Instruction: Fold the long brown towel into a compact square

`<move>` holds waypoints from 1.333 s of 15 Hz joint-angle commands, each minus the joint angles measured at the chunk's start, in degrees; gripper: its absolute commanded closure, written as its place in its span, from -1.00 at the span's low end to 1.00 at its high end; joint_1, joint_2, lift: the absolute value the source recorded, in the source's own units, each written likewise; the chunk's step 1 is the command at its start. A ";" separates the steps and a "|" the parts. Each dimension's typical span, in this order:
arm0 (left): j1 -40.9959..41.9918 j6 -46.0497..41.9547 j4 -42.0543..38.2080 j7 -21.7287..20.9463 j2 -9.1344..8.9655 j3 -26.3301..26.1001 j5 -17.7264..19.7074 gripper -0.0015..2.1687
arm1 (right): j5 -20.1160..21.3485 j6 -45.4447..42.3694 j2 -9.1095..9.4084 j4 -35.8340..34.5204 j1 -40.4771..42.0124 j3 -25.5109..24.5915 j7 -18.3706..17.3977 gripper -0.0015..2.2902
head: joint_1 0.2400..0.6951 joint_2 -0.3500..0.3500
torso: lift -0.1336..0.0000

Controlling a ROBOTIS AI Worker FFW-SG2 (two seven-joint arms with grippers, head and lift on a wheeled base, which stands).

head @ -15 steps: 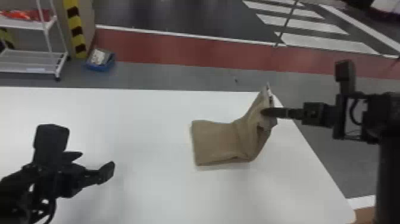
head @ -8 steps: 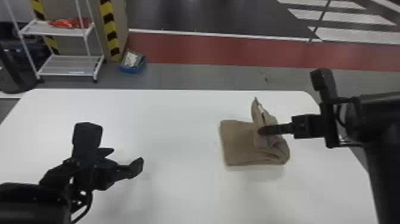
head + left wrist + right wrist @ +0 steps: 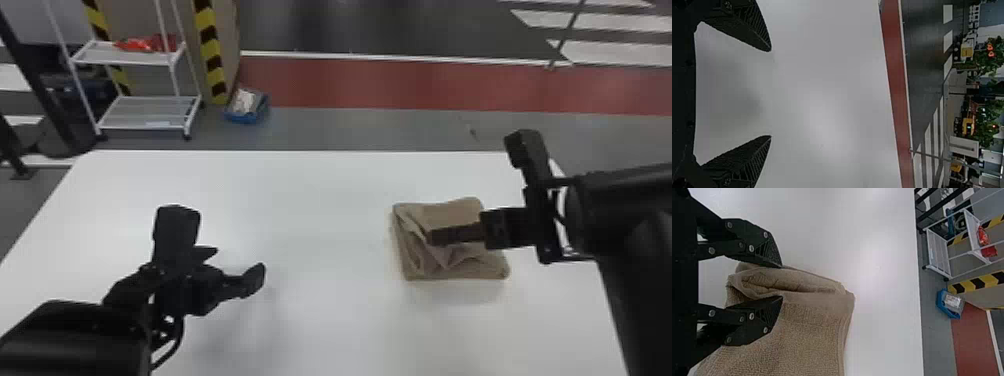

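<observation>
Right side of the white table [image 3: 320, 200], the brown towel [image 3: 450, 215] lies folded, right gripper [image 3: 433, 237] parted around a loose fold; the left gripper [image 3: 238, 262] hovers near left, fingers spread wide.

See the brown towel [image 3: 809, 338] folded between and beside the parted fingers [image 3: 766, 252] of the right claw [image 3: 781, 282], with white table [image 3: 887, 290] beyond.

Head view high, facing forward-down; wrist views low, across table [image 3: 320, 200]; head, right wrist share towel [image 3: 450, 212].
</observation>
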 commanded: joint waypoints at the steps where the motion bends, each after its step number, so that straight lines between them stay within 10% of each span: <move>1: 0.00 -0.52 0.38 0.00 0.00 0.00 0.11 -0.91 | -2.00 0.30 1.25 -0.61 1.69 -2.62 0.04 -0.97 | 1.00 -0.13 | -0.85; 5: 0.09 -0.52 0.38 0.00 0.00 0.18 0.20 -0.91 | -1.56 0.30 1.07 -1.49 1.96 -4.81 -0.14 -0.81 | 1.00 -0.11 | -0.85; 11: 0.09 -0.69 0.38 0.00 0.00 0.00 0.20 -0.91 | 2.39 0.30 0.98 2.20 3.01 -2.00 -0.14 0.08 | 1.00 -0.19 | -0.85; 20: 0.18 -0.69 0.38 -0.09 0.00 0.53 0.20 -0.91 | -5.87 0.30 -0.34 -4.48 5.30 -11.05 1.18 0.08 | 1.00 -0.22 | -0.85</move>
